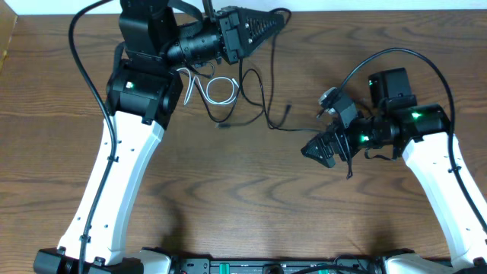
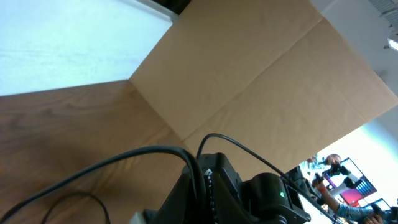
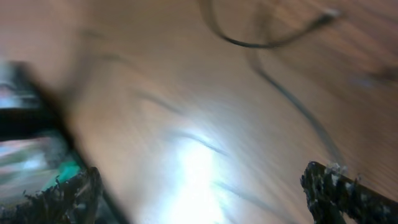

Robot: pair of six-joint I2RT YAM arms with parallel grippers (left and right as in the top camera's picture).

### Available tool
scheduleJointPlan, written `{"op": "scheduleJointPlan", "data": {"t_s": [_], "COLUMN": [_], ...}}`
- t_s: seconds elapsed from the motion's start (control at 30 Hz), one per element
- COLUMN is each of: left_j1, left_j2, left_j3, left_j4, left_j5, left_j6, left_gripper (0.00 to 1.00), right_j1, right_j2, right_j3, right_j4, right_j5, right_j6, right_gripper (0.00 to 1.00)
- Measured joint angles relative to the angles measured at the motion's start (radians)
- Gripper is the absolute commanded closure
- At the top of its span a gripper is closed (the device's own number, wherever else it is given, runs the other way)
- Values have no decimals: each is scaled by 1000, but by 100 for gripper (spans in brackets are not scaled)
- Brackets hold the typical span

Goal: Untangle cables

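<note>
The white cable lies in small loops on the table beside my left arm. The black cable runs from the tip of my left gripper down past the white loops to a plug end mid-table. My left gripper is at the far edge, raised, shut on the black cable; in the left wrist view the cord comes out between the shut fingers. My right gripper is open and empty, right of the plug end. The right wrist view is blurred, showing the spread fingers over bare wood and the black cable beyond.
Thick black wires arc over both arms. A cardboard panel stands at the table's side edge. The table is brown wood. The arm bases sit at the front edge.
</note>
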State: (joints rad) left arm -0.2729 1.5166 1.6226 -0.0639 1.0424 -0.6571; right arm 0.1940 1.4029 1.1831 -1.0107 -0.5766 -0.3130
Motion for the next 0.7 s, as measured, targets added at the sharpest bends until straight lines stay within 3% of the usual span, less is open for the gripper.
{"op": "scheduleJointPlan", "data": {"t_s": [0.17, 0.27, 0.47, 0.7], "left_j1": [-2, -2, -2, -2], "left_j2": [0, 0, 0, 0], "left_j3": [0, 0, 0, 0], "left_j4": [-35, -48, -61, -60], "left_j5": [3, 3, 3, 3], "left_j6": [11, 27, 38, 48], "left_gripper": [93, 92, 93, 93], "right_j1": [-4, -13, -16, -16], "right_j2": [0, 0, 0, 0], "right_j3": [0, 0, 0, 1], "right_j4": [-42, -122, -305, -311], "right_j5": [451, 582, 607, 575], "right_j6": [187, 252, 257, 279], "right_gripper": [1, 1, 1, 1]}}
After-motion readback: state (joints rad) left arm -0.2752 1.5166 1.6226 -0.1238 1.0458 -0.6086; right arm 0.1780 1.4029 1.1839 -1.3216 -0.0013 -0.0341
